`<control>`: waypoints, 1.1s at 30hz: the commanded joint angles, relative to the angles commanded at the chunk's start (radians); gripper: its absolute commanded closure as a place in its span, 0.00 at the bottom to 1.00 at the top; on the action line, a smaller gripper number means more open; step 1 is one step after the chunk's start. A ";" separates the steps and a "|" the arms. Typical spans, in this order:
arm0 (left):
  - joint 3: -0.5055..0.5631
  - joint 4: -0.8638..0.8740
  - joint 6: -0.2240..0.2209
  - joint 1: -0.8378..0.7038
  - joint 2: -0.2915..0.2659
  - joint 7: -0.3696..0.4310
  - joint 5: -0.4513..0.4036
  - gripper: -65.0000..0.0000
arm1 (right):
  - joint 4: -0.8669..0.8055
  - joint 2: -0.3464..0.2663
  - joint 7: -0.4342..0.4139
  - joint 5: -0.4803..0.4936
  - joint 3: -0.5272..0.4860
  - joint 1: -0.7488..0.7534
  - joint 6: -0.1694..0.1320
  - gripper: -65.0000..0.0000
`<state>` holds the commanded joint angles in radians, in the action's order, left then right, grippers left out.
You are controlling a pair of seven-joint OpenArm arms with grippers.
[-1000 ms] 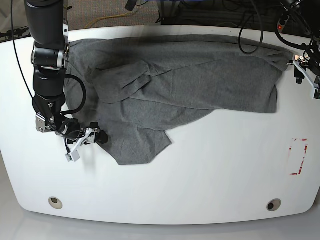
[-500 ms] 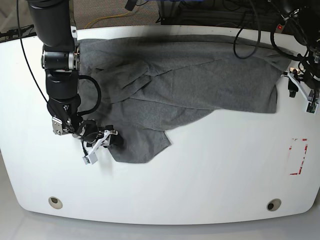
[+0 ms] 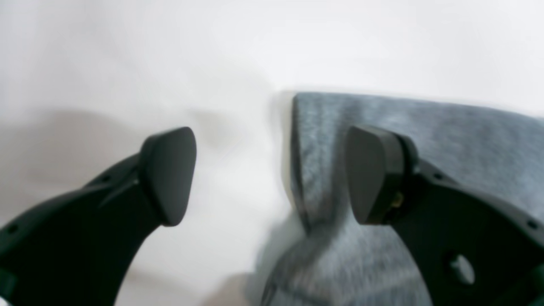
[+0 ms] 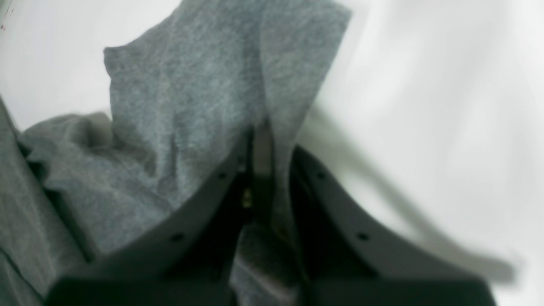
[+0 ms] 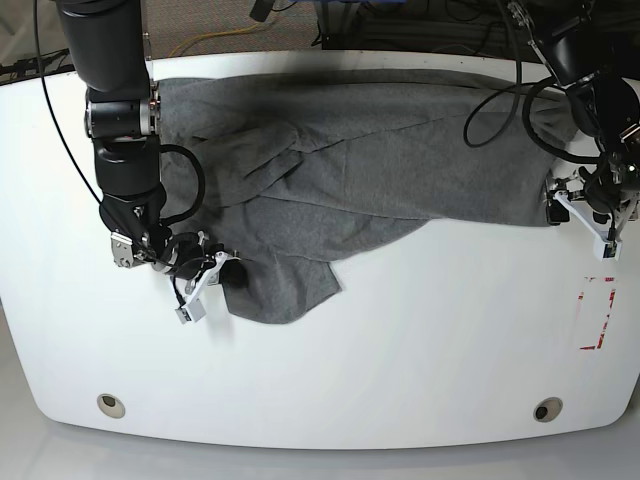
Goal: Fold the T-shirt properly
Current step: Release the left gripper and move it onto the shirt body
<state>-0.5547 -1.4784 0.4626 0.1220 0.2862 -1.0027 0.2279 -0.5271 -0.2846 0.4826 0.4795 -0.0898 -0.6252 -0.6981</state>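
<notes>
The grey T-shirt (image 5: 400,160) lies spread and wrinkled over the far half of the white table (image 5: 400,350), with a flap (image 5: 285,290) hanging toward the front left. My right gripper (image 5: 225,282) is at that flap's left edge. In the right wrist view this gripper (image 4: 267,146) is shut, with a fold of the T-shirt (image 4: 191,85) pinched between its fingers. My left gripper (image 5: 565,210) is at the shirt's lower right corner. In the left wrist view it (image 3: 272,176) stands open, the T-shirt (image 3: 446,140) edge between its fingers and one finger (image 3: 374,178) over the cloth.
A red-marked rectangle (image 5: 597,313) lies on the table at the right. Two round holes (image 5: 111,404) (image 5: 546,409) sit near the front edge. Black cables (image 5: 495,70) hang over the shirt's far right part.
My right gripper slid rightward onto the flap's left edge. My left arm came down and inward from the table's right edge to the shirt's lower right corner.
</notes>
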 joint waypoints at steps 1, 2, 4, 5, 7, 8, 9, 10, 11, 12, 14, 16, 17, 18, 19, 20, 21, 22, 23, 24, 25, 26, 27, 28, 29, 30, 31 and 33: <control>0.000 0.038 0.000 0.012 0.000 0.011 0.000 0.21 | 0.000 0.000 0.000 0.000 0.000 0.002 0.000 1.00; 0.008 0.080 0.000 0.028 0.000 0.023 0.000 0.21 | 0.000 0.000 0.000 0.000 0.000 0.002 0.000 1.00; 0.038 0.135 0.000 0.049 0.003 0.040 0.002 0.21 | 0.000 0.000 0.000 0.002 0.002 0.002 0.000 1.00; 0.055 0.157 0.000 0.057 0.005 0.051 0.003 0.21 | 0.000 0.000 0.000 0.003 0.002 0.002 0.000 1.00; 0.078 0.180 0.000 0.060 0.005 0.066 0.006 0.21 | 0.000 0.000 0.002 0.003 0.002 0.002 0.000 1.00; 0.087 0.186 0.000 0.061 0.005 0.069 0.006 0.21 | 0.000 0.000 0.002 0.006 0.002 0.002 0.000 1.00; 0.095 0.195 0.000 0.063 0.003 0.069 0.006 0.21 | 0.000 0.000 0.002 0.006 0.002 0.002 0.000 1.00; 0.098 0.206 0.000 0.064 0.000 0.074 0.006 0.21 | 0.000 0.000 0.002 0.006 0.002 0.002 0.000 1.00; 0.100 0.215 0.000 0.071 0.000 0.075 0.006 0.21 | -0.002 0.000 0.002 0.006 0.002 0.002 0.000 1.00; 0.100 0.230 0.000 0.083 0.000 0.075 0.006 0.21 | -0.002 0.000 0.002 0.008 0.002 0.002 0.000 1.00; 0.103 0.272 0.000 0.100 0.000 0.074 0.003 0.22 | -0.002 0.000 0.002 0.008 0.002 -0.002 0.000 1.00; 0.112 0.325 0.000 0.114 0.000 0.074 0.003 0.29 | -0.002 0.000 0.002 0.009 0.002 -0.005 0.000 1.00; 0.112 0.341 0.000 0.118 0.000 0.074 0.003 0.38 | -0.002 0.000 0.002 0.009 0.002 -0.006 0.000 1.00; 0.112 0.350 0.000 0.123 0.000 0.074 0.002 0.44 | -0.002 -0.002 0.002 0.009 0.002 -0.006 0.000 1.00; 0.112 0.359 0.000 0.126 0.002 0.074 0.002 0.58 | -0.003 -0.002 0.003 0.009 0.002 -0.006 0.000 1.00; 0.112 0.358 0.000 0.126 0.005 0.074 0.006 0.73 | -0.020 -0.002 0.003 0.009 0.002 -0.006 0.000 1.00; 0.112 0.358 0.000 0.127 0.005 0.075 0.006 0.84 | -0.043 -0.003 0.005 0.006 0.002 -0.002 0.000 1.00; 0.112 0.356 0.000 0.129 0.005 0.075 0.006 0.91 | -0.066 -0.012 0.006 0.003 0.002 0.000 0.000 1.00; 0.112 0.356 0.000 0.135 0.005 0.074 0.003 0.96 | -0.084 -0.021 0.015 0.005 0.002 0.003 0.000 1.00; 0.112 0.350 0.000 0.140 0.005 0.072 0.005 0.98 | -0.104 -0.026 0.037 0.008 0.000 0.003 0.000 1.00; 0.112 0.328 0.000 0.138 0.005 0.072 0.006 0.98 | -0.123 -0.026 0.058 0.008 0.002 0.003 0.000 1.00; 0.112 0.307 0.000 0.137 0.005 0.072 0.005 0.98 | -0.135 -0.028 0.072 0.009 0.002 0.003 0.000 1.00; 0.112 0.276 0.000 0.137 0.005 0.069 0.005 0.98 | -0.150 -0.031 0.081 0.009 0.002 0.003 0.000 1.00; 0.112 0.250 0.002 0.135 0.005 0.058 0.005 0.97 | -0.163 -0.031 0.086 0.009 0.002 0.003 0.000 1.00; 0.112 0.226 0.002 0.129 0.006 0.032 0.002 0.95 | -0.170 -0.032 0.089 0.009 0.002 0.003 0.000 1.00; 0.112 0.209 0.002 0.127 0.006 0.012 0.002 0.90 | -0.173 -0.032 0.091 0.009 0.002 0.003 0.000 1.00; 0.112 0.192 0.002 0.129 0.006 -0.009 0.003 0.83 | -0.173 -0.032 0.091 0.005 0.002 0.003 0.000 1.00; 0.112 0.157 0.002 0.127 0.009 -0.038 0.002 0.66 | -0.173 -0.032 0.091 0.000 0.002 0.003 0.000 1.00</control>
<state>-0.4427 -1.3218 0.4641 0.2493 0.2954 -1.0411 0.2294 -0.7004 -0.3168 0.5731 0.4795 -0.0882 -0.6222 -0.6981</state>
